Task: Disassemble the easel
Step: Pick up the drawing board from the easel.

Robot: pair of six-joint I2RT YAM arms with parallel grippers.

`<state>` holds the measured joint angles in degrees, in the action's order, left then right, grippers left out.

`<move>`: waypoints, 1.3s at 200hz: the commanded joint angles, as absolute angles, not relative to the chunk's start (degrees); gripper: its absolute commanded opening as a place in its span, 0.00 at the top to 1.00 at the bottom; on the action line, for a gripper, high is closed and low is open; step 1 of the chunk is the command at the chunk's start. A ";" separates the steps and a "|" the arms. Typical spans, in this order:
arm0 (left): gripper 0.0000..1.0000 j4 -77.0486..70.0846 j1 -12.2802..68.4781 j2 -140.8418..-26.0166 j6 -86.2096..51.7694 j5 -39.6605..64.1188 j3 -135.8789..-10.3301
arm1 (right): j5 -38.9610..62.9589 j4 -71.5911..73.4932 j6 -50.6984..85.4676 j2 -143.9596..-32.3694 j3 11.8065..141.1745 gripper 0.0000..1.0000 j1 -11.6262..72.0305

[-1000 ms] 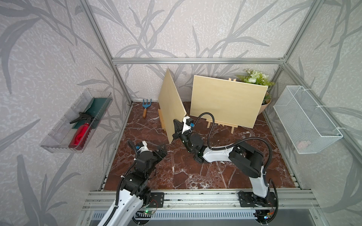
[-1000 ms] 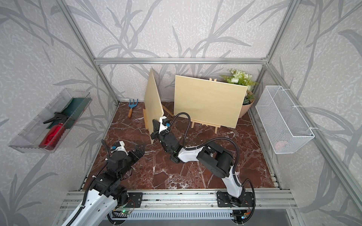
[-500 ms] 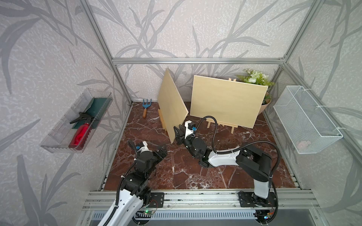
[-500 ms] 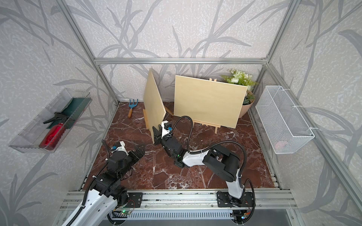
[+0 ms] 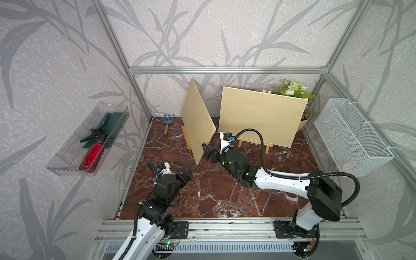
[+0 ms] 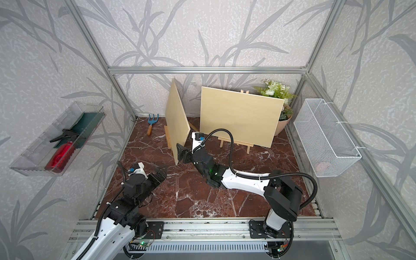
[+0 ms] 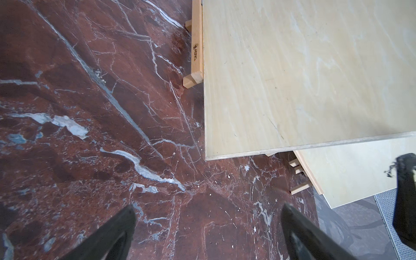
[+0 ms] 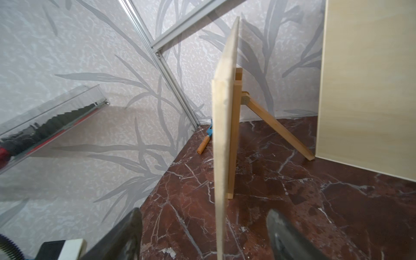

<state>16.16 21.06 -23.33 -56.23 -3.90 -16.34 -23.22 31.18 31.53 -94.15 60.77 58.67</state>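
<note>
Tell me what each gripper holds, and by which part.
Nothing is held. The right gripper straddles the nearer board at its edge, jaws open with gaps both sides; the left gripper is open, empty.

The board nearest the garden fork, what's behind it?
A wooden easel, its rear leg splayed onto the marble floor. The board covers the easel's front face.
</note>
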 commanded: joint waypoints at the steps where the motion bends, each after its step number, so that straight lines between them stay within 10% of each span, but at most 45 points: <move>1: 0.01 15.30 21.09 -23.12 -56.98 -3.87 -15.91 | -22.21 25.04 32.34 -95.97 64.64 0.13 56.89; 117: 0.01 13.93 21.09 -23.80 -57.13 -2.73 -15.43 | -14.56 46.03 24.52 -110.94 72.72 0.22 52.24; 220: 0.01 12.92 21.00 -24.69 -57.22 -2.11 -15.23 | -18.82 63.01 20.40 -114.02 67.87 1.00 51.77; 260: 0.01 12.33 20.91 -24.70 -57.52 -1.68 -14.92 | -18.41 66.94 19.19 -112.67 65.62 1.00 51.77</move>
<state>13.80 21.04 -24.64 -56.64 -1.72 -15.81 -18.57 60.47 21.30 -113.86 67.20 51.33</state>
